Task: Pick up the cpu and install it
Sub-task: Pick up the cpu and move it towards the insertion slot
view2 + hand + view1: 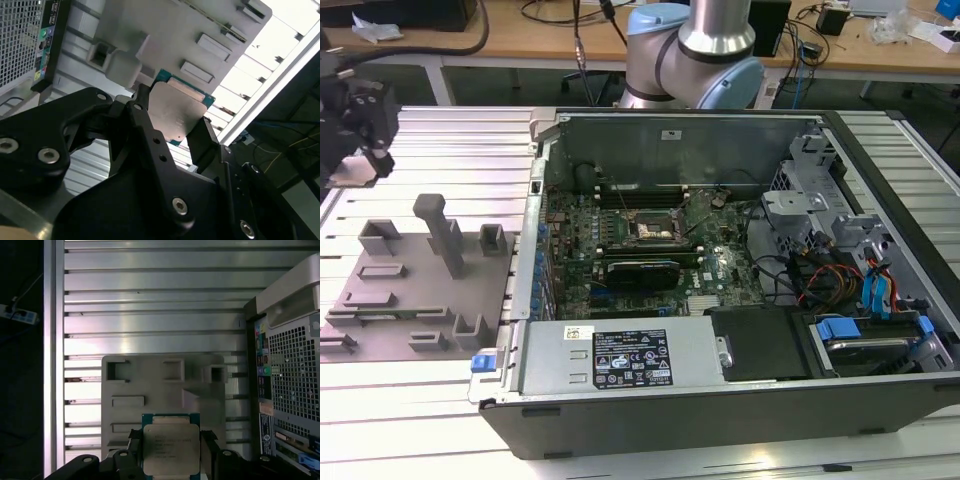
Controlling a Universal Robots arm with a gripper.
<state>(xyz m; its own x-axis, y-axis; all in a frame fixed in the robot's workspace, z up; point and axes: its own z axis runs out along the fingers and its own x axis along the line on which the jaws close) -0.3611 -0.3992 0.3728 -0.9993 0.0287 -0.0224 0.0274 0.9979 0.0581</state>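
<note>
The tool (171, 440) is clamped on the cpu (177, 112) by two opposite edges. It holds the chip in the air above the grey tray (150, 385) on the slatted surface (150, 290), well apart from the motherboard socket (655, 228). A clean carry likely needs the chip level and the grip firm, without slip.

My gripper (171, 121) is matt black; cpu (171, 449) lid dull silvery metal; tray (160, 377) matt grey plastic; table (150, 290) shiny ribbed metal.
</note>
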